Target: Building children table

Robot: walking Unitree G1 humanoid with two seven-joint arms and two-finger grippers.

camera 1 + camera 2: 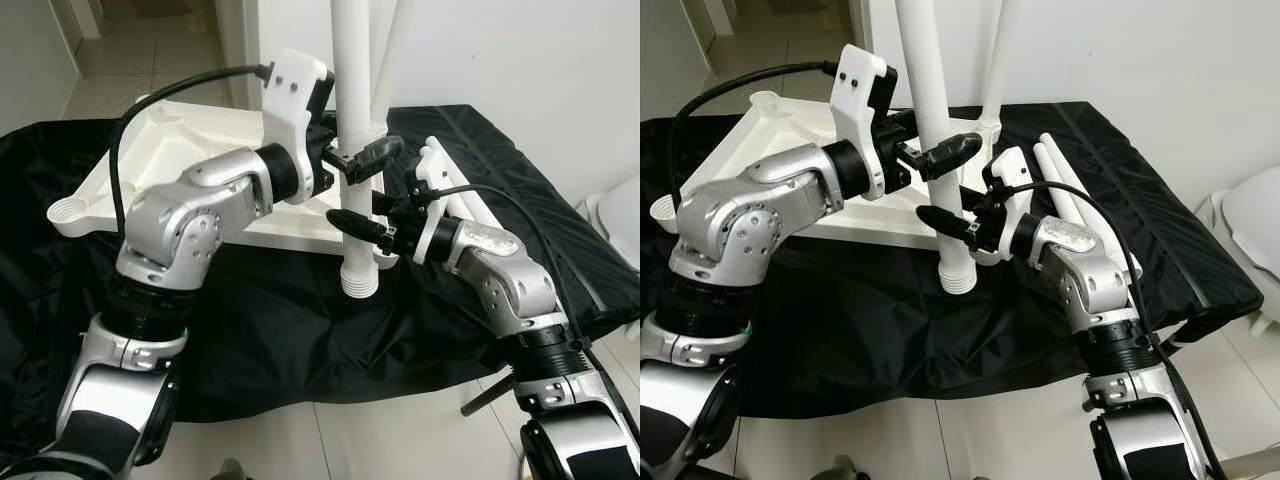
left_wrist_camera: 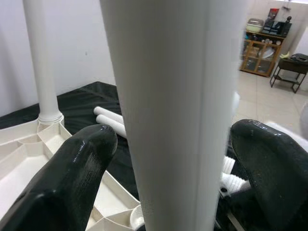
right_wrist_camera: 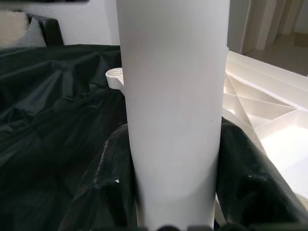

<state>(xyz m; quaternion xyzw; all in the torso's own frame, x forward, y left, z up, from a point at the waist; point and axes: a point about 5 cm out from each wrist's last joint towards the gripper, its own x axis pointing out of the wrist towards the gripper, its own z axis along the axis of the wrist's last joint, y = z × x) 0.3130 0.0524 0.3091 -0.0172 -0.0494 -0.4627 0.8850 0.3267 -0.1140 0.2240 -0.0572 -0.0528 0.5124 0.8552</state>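
The white tabletop [image 1: 170, 150] lies upside down on a black cloth. One white leg [image 1: 992, 60] stands screwed into its far corner. A second white table leg [image 1: 357, 250] hangs upright at the near right corner, threaded end down just above the cloth. My left gripper [image 1: 352, 160] is open around this leg higher up, a finger [image 2: 72, 173] on each side. My right gripper [image 1: 360, 228] is shut on the same leg lower down, its pads [image 3: 110, 183] pressed against both sides.
Two spare white legs [image 1: 1070, 185] lie on the black cloth [image 1: 300, 340] to the right of the tabletop. A white fixture [image 1: 615, 215] stands off the right edge. Tiled floor shows below the cloth's front edge, and a white wall rises behind.
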